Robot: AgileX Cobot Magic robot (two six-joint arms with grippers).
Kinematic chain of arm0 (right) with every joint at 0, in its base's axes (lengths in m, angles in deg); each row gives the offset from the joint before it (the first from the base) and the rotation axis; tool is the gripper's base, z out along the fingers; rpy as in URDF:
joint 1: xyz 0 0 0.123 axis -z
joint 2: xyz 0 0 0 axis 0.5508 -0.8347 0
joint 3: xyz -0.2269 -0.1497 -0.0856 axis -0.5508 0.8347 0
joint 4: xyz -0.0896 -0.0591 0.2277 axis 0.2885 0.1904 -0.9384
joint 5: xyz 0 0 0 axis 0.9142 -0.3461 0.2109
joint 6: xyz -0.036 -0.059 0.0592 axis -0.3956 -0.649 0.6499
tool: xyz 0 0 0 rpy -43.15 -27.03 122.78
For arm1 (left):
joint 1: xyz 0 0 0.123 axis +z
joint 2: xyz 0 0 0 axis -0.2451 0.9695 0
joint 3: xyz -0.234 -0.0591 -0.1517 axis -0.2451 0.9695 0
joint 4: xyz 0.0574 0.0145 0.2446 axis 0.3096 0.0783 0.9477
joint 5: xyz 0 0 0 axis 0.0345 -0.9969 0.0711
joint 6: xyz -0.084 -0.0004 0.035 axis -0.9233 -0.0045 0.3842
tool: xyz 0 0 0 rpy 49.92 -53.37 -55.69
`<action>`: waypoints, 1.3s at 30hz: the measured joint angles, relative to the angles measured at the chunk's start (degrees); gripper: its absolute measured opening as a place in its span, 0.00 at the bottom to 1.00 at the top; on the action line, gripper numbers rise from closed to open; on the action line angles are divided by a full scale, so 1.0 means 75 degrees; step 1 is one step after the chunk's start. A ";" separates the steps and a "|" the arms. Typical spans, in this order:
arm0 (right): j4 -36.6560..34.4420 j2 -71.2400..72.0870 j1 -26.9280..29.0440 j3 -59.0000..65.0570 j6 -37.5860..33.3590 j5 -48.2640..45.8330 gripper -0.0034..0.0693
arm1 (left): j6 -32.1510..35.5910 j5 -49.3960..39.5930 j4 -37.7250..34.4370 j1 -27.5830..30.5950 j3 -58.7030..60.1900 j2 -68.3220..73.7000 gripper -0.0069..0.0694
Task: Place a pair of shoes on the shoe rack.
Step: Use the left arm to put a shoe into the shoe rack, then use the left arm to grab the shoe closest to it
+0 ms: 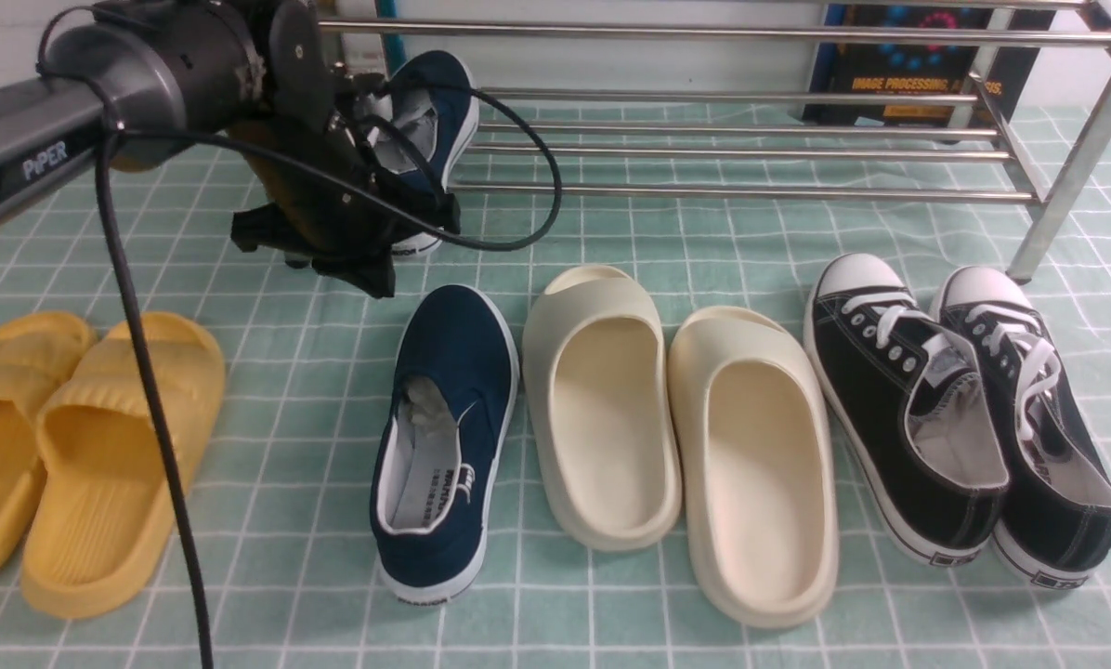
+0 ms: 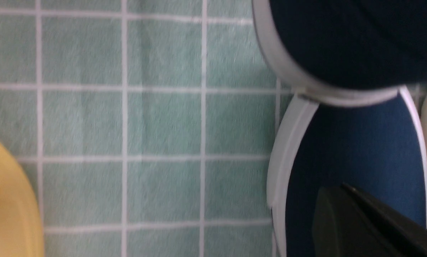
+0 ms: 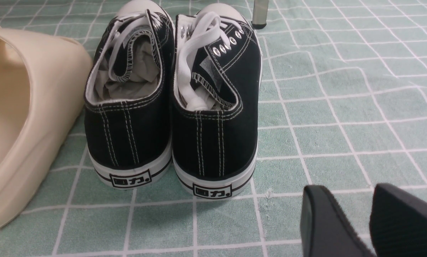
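Note:
My left gripper (image 1: 390, 163) is shut and empty, by one navy slip-on shoe (image 1: 430, 111) that rests, toe up, on the left end of the chrome shoe rack (image 1: 751, 139). In the left wrist view the shoe (image 2: 342, 43) on the rack shows beyond the other one, with one dark finger (image 2: 360, 221) showing. The second navy shoe (image 1: 446, 437) lies on the green checked cloth, toe toward the rack; it also shows in the left wrist view (image 2: 360, 150). My right gripper (image 3: 352, 191) is open and empty, low over the cloth by the heels of the black sneakers.
A pair of cream slides (image 1: 676, 427) lies right of the navy shoe. Black lace-up sneakers (image 1: 964, 418) sit at the right, by a rack leg (image 1: 1066, 177). Yellow slides (image 1: 82, 446) lie at the left. A dark book (image 1: 927, 65) stands behind the rack.

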 joint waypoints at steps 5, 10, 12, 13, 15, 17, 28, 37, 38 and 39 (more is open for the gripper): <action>0.0000 0.0000 0.0000 0.0000 0.0000 0.0000 0.38 | -0.0247 0.0702 -0.0008 0.0000 -0.0338 0.0247 0.10; 0.0000 0.0000 0.0000 0.0000 0.0000 0.0000 0.38 | -0.0306 0.0754 0.0084 -0.0008 -0.1022 0.0628 0.10; 0.0000 0.0000 0.0000 0.0000 0.0000 0.0000 0.38 | -0.0321 0.0726 0.0212 -0.0008 -0.1410 0.0858 0.10; 0.0000 0.0000 0.0000 0.0000 0.0000 0.0000 0.38 | -0.0330 0.0698 0.0258 -0.0008 -0.1549 0.0924 0.10; 0.0000 0.0000 0.0000 0.0000 0.0000 0.0000 0.38 | -0.0336 0.0632 0.0340 -0.0008 -0.1772 0.1072 0.10; 0.0000 0.0000 0.0000 0.0000 0.0000 0.0000 0.38 | -0.0336 0.0560 0.0437 -0.0008 -0.2002 0.1248 0.10; 0.0000 0.0000 0.0000 0.0000 0.0000 0.0000 0.38 | -0.0336 0.0489 0.0560 -0.0008 -0.2214 0.1303 0.22; 0.0000 0.0000 0.0000 0.0000 0.0000 0.0000 0.38 | -0.0250 -0.1098 0.0590 -0.0001 -0.2230 -0.0221 0.55; 0.0000 0.0000 0.0000 0.0000 0.0000 0.0000 0.38 | -0.0184 -0.1328 0.0590 -0.0001 -0.2238 -0.0418 0.56; 0.0000 0.0000 0.0000 0.0000 0.0000 0.0000 0.38 | -0.0120 -0.1576 0.0590 -0.0001 -0.2253 -0.0708 0.57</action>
